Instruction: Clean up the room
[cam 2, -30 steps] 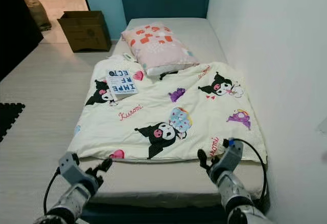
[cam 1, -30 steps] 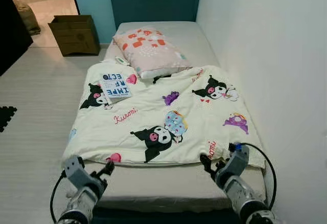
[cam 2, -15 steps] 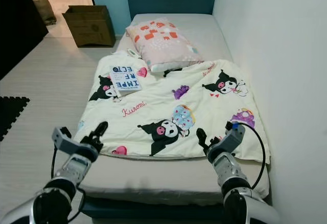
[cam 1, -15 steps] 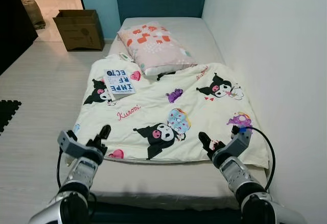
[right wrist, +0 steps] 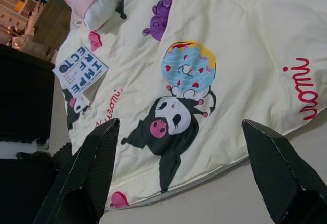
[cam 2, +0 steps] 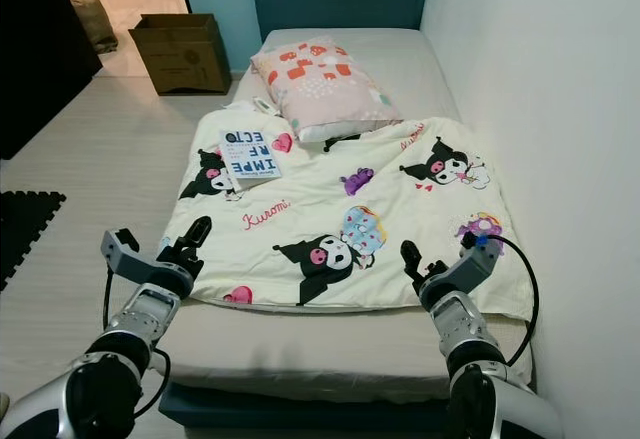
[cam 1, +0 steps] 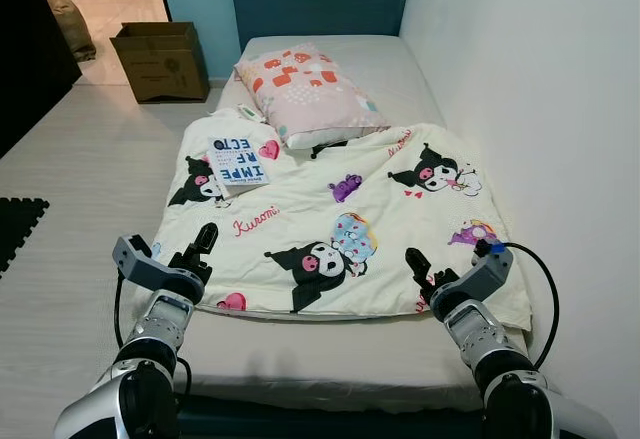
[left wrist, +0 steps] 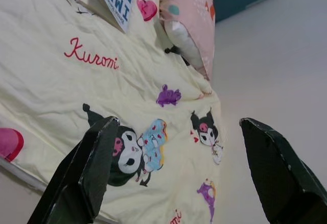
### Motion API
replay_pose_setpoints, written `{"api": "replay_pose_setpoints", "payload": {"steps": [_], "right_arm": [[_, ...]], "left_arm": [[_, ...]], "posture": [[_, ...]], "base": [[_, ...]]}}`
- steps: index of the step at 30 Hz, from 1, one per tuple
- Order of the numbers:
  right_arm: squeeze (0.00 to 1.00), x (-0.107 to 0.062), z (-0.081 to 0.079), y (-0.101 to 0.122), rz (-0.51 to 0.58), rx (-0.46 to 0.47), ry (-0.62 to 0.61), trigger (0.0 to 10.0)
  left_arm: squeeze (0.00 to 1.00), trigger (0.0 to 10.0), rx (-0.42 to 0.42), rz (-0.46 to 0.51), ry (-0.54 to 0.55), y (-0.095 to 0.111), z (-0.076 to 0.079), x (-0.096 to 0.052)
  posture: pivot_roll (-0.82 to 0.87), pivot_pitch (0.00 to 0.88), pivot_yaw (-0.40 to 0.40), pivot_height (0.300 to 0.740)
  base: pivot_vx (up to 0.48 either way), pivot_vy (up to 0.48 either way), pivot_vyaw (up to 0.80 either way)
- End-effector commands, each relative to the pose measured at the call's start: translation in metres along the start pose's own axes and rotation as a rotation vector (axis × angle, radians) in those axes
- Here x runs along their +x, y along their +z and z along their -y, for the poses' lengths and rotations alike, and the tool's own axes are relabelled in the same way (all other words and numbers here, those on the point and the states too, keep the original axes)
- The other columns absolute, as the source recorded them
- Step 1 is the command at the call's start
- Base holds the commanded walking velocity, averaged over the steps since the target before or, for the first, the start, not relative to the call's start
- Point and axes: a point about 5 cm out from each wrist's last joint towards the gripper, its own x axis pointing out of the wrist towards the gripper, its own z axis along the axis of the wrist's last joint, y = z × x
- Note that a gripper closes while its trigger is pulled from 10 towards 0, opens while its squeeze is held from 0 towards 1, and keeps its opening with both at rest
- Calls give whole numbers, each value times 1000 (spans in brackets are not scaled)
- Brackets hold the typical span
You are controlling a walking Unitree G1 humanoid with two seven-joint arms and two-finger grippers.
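A cream cartoon blanket (cam 1: pixel 330 224) is spread over the bed (cam 1: pixel 370 359), reaching the pillow (cam 1: pixel 305 94) at its head. A book (cam 1: pixel 236 161) lies on the blanket near the pillow. The left gripper (cam 1: pixel 200 249) and right gripper (cam 1: pixel 425 277) are held over the blanket's foot edge, fingers spread, nothing grasped. A box (cam 1: pixel 160 59) stands on the floor

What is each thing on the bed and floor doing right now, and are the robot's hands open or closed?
Blanket: spread flat over the bed, wrinkled.
Pillow: lying at the head, on the blanket's top edge.
Book: closed, resting on the blanket.
Cardboard box: open, on the floor.
Left gripper: open, at the blanket's near edge.
Right gripper: open, at the blanket's near edge.
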Motion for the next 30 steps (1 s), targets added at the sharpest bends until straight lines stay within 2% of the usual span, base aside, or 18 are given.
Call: {"api": "replay_pose_setpoints", "payload": {"steps": [1, 7, 10, 11, 12, 13, 15, 21, 24, 27, 30], "right_arm": [[0, -1, 0, -6, -8, 17, 3, 10000], [0, -1, -1, -11, -26, 16, 3, 10000], [0, -2, 0, -15, -33, -9, -7, 10000], [0, -2, 0, -15, -33, -9, -7, 10000], [0, -3, 1, -17, -34, -21, -15, 10000], [0, -3, 1, -17, -34, -21, -15, 10000], [0, -3, 2, -20, -45, -48, -26, 10000], [0, -7, 6, -31, -92, -120, -34, 10000], [0, -9, 9, -36, -114, -160, -39, 10000], [0, -10, 8, -41, -128, -228, -25, 10000], [0, -9, 4, -40, -122, -263, -5, 10000]], "left_arm": [[0, 10000, 27, -10, 18, 2, -4, -1], [0, 10000, 48, -36, 14, -7, -5, -4], [0, 10000, 155, -119, 12, -25, -4, -7], [0, 10000, 155, -119, 12, -25, -4, -7], [0, 10000, 214, -151, 12, -31, -4, -8], [0, 10000, 214, -151, 12, -31, -4, -8], [0, 10000, 288, -186, 22, -37, -6, -11], [0, 10000, 377, -225, 71, -46, -17, -20], [0, 10000, 413, -217, 103, -45, -23, -24], [0, 10000, 496, -161, 120, -33, -25, -23], [0, 10000, 535, -113, 112, -21, -22, -19]], "posture": [[-52, 104, 20, 676], [-49, 115, 34, 651], [-39, 114, 43, 636], [-39, 114, 43, 636], [-43, 106, 40, 636], [-43, 106, 40, 636], [-53, 101, 40, 636], [-64, 100, 34, 636], [-65, 100, 32, 636], [-72, 102, 26, 636], [-75, 106, 25, 636]], "base": [[0, 0, 0], [0, 0, 0], [0, 0, 0], [0, 0, 0], [0, 0, 0], [0, 0, 0], [0, 0, 0], [0, 0, 0], [0, 0, 0], [0, 0, 0], [0, 0, 0]]}}
